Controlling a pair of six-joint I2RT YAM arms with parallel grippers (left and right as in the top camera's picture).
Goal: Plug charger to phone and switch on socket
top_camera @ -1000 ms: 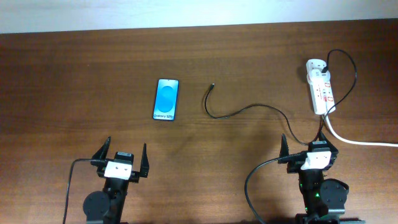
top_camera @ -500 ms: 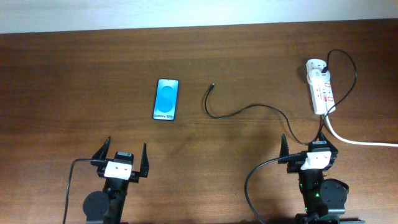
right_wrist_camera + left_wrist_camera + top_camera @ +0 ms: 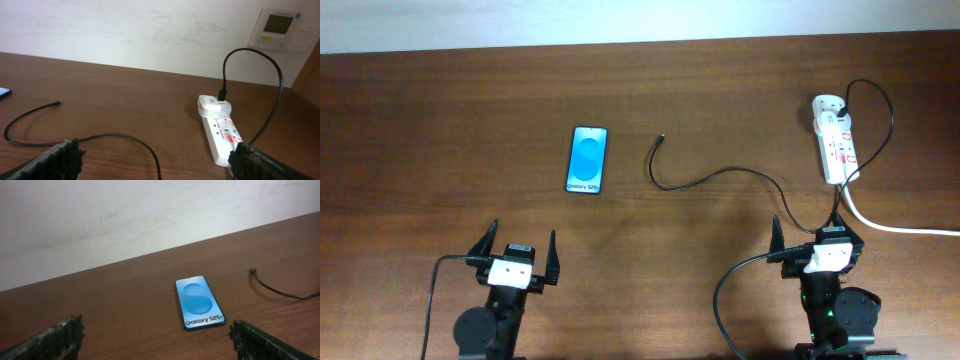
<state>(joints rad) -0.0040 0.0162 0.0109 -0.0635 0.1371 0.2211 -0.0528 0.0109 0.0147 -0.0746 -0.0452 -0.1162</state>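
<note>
The left end effector point(image 3: 524, 233) sits low over the near edge of the table point(image 3: 440, 150) with its two fingers spread wide and nothing between them; in its wrist view the dark fingertips point(image 3: 56, 339) stand at the bottom corners of the picture with bare wood in the gap. The right end effector point(image 3: 809, 226) is likewise splayed and holds nothing, at the near edge on the other side. From the left end effector, the phone point(image 3: 587, 160) lies at about 1 o'clock, well apart, flat on the table with its blue screen up and its long axis running toward 12 o'clock. At 3 o'clock from the phone, near it but not touching, rests the connector tip point(image 3: 662, 137) of the charger point(image 3: 720, 172), so the phone is not plugged in. The thin black cable curls from that tip toward 5 o'clock, runs across the wood, passes close by the right end effector, then loops up and over to its plug point(image 3: 843, 107), which is seated in the far end of the socket point(image 3: 835, 142). The socket lies at roughly 12 to 1 o'clock from the right end effector, white with red marks; whether its switch is on cannot be told. A thick white cord point(image 3: 900, 228) leaves its near end toward 4 o'clock and off the table's right edge
</note>
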